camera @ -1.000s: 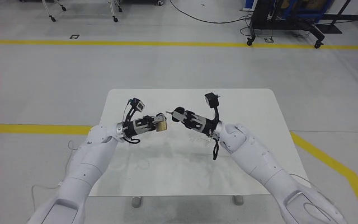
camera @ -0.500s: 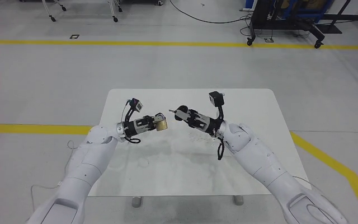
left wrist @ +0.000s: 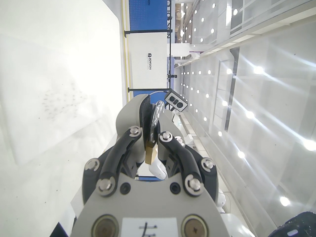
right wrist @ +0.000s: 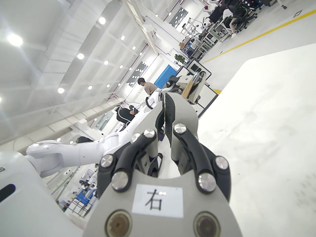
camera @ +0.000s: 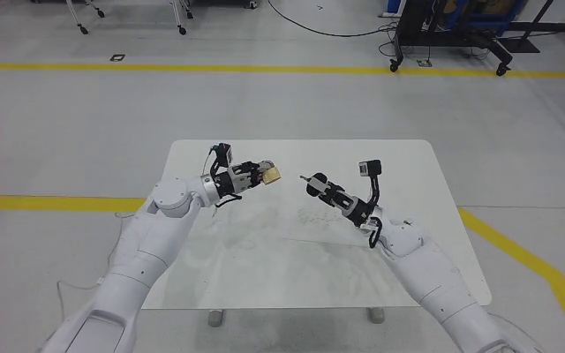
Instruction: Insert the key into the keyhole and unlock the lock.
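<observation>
A brass padlock (camera: 270, 175) is held above the far middle of the white table (camera: 406, 163) by my left gripper (camera: 259, 174), which is shut on it. In the left wrist view the brass body (left wrist: 150, 154) and the silver shackle (left wrist: 157, 111) sit between the shut fingers (left wrist: 130, 117). My right gripper (camera: 314, 184) hangs a short way right of the lock, shut on the key (camera: 305, 178), whose thin tip points toward the lock. In the right wrist view the shut fingers (right wrist: 184, 114) hide the key, and the padlock (right wrist: 187, 88) shows farther off, beyond the right gripper (right wrist: 170, 99).
Faint grey scuff marks (camera: 265, 238) cover the table's middle. Its far edge (camera: 300, 141) lies close behind both grippers, and the rounded right corner (camera: 428, 144) is beyond the right arm. A yellow floor line (camera: 53, 203) runs past the table.
The lock and key were almost touching; now they are apart. My left gripper carried the lock farther back and right, and my right gripper drew back to the right with the key.
</observation>
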Tool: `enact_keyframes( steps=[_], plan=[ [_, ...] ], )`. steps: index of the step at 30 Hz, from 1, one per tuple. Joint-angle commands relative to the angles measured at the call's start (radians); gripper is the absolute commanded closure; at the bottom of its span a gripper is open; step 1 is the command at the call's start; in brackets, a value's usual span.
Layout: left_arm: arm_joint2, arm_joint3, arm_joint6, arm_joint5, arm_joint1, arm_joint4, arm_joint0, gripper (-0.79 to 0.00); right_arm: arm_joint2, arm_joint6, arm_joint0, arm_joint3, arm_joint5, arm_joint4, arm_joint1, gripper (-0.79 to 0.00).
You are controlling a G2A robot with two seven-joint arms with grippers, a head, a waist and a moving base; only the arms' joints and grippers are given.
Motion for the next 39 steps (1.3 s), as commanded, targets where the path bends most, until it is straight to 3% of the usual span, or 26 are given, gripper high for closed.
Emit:
enact_keyframes(
  steps=[1,6,11,13,20,30,34,39],
  plan=[
    [0.0,0.001,-0.001,-0.001,0.0,-0.001,0.001,0.0,-0.002,-0.004,0.003,0.003,-0.002,-0.01,-0.001,0.0],
    [0.0,0.001,-0.001,-0.001,0.0,-0.001,0.001,0.0,-0.002,-0.004,0.003,0.003,-0.002,-0.01,-0.001,0.0],
    [-0.013,-0.006,0.093,-0.025,-0.002,-0.008,0.047,0.0,-0.008,-0.027,-0.003,0.003,0.042,-0.054,-0.003,0.0],
    [-0.017,-0.002,0.128,-0.04,-0.007,-0.027,0.053,0.0,-0.013,-0.111,-0.003,-0.003,0.109,-0.161,-0.008,0.0],
    [0.028,0.023,0.209,-0.047,-0.036,-0.043,0.038,0.0,-0.075,-0.353,-0.044,-0.059,0.279,-0.276,-0.042,0.0],
    [0.037,0.04,0.21,-0.024,-0.044,-0.043,0.026,0.0,-0.062,-0.373,-0.072,-0.089,0.284,-0.292,-0.041,0.0],
    [0.029,0.032,0.224,-0.028,-0.044,-0.045,0.055,0.0,-0.061,-0.376,-0.072,-0.089,0.289,-0.294,-0.041,0.0],
    [0.051,0.019,0.27,-0.037,-0.054,0.004,0.051,0.0,-0.097,-0.463,-0.076,-0.099,0.397,-0.344,-0.062,0.0]
  ],
)
